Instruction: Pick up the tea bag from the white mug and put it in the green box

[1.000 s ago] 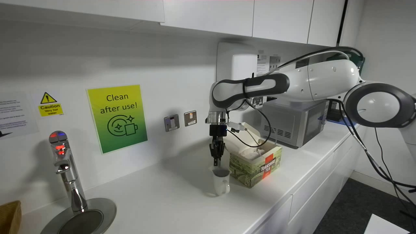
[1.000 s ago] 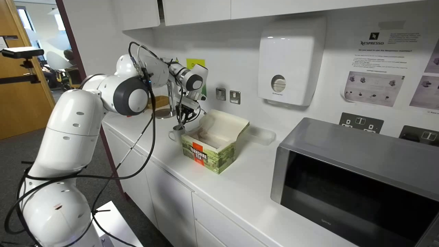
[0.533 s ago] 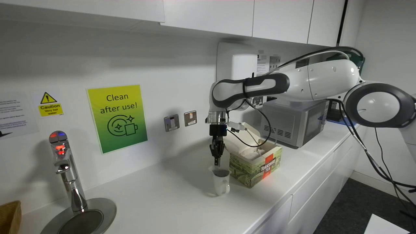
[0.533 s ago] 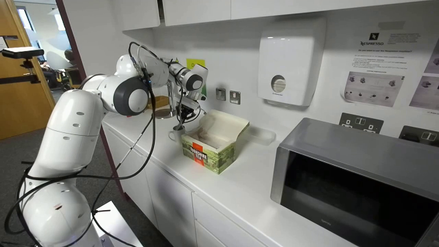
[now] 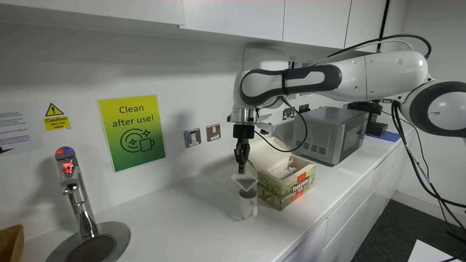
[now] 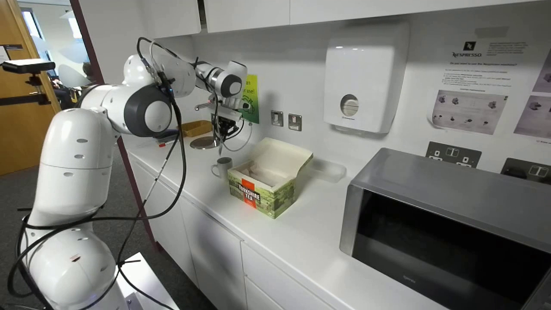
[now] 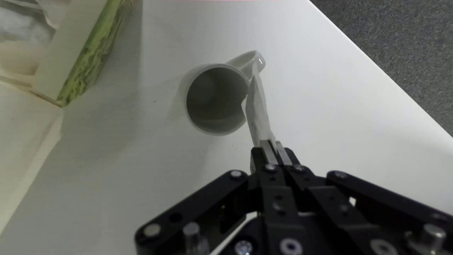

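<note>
While pinched in tool (image 7: 272,145), tea bag (image 5: 244,181) below — abv wht mug (image 5: 247,208)

A kitchenette, with tap (image 5: 78,198), microwave (image 5: 327,136) and wall cupboards (image 5: 235,16)

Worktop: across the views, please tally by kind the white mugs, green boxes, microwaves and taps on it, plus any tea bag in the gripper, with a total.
White mug: 1
Green box: 1
Microwave: 1
Tap: 1
Tea bag in the gripper: 1
Total: 5
</note>
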`<state>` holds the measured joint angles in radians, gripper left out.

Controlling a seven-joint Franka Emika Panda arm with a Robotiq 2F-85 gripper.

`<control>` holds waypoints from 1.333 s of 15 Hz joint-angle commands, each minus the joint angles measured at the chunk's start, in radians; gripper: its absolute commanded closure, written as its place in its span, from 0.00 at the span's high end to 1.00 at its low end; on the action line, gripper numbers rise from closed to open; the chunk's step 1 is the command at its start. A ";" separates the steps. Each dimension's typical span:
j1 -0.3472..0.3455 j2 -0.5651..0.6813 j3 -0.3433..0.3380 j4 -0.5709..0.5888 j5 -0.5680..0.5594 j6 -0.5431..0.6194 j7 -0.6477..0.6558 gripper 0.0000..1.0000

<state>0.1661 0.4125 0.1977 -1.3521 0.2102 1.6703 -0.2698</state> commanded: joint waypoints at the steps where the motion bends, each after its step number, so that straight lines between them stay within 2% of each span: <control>1: 0.006 -0.166 -0.010 -0.123 -0.058 0.017 0.014 0.00; 8: -0.052 -0.399 -0.081 -0.312 -0.113 0.068 0.064 0.00; 12: -0.095 -0.471 -0.132 -0.394 -0.136 0.099 0.091 0.00; 16: -0.133 -0.448 -0.174 -0.416 -0.149 0.140 0.129 0.00; 20: -0.146 -0.377 -0.188 -0.406 -0.175 0.180 0.184 0.00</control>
<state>0.0259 0.0094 0.0102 -1.7484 0.0693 1.8074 -0.1391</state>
